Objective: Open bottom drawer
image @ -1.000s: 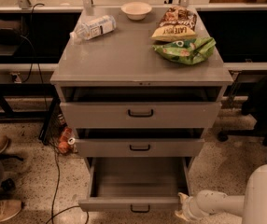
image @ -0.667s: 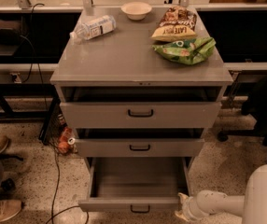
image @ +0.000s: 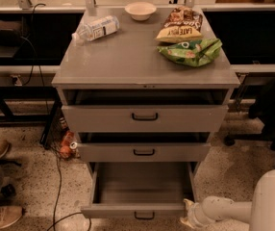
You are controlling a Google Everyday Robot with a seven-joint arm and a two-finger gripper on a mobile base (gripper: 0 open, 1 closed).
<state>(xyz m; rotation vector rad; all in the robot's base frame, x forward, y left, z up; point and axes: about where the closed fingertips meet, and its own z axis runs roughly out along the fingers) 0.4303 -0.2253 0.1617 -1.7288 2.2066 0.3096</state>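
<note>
The bottom drawer [image: 142,186] of the grey cabinet is pulled far out, its empty inside showing; its small black loop handle [image: 143,216] sits at the centre of the front, near the picture's lower edge. My gripper [image: 188,214] is at the drawer's front right corner, low in the view, at the end of the white arm [image: 233,211] that comes in from the lower right. Only its pale tip shows against the corner.
The top drawer [image: 144,118] and middle drawer [image: 143,152] stand slightly open. On the cabinet top lie a water bottle [image: 96,28], a bowl [image: 140,10] and chip bags [image: 188,37]. A person's shoe [image: 3,217] and cables lie on the floor left.
</note>
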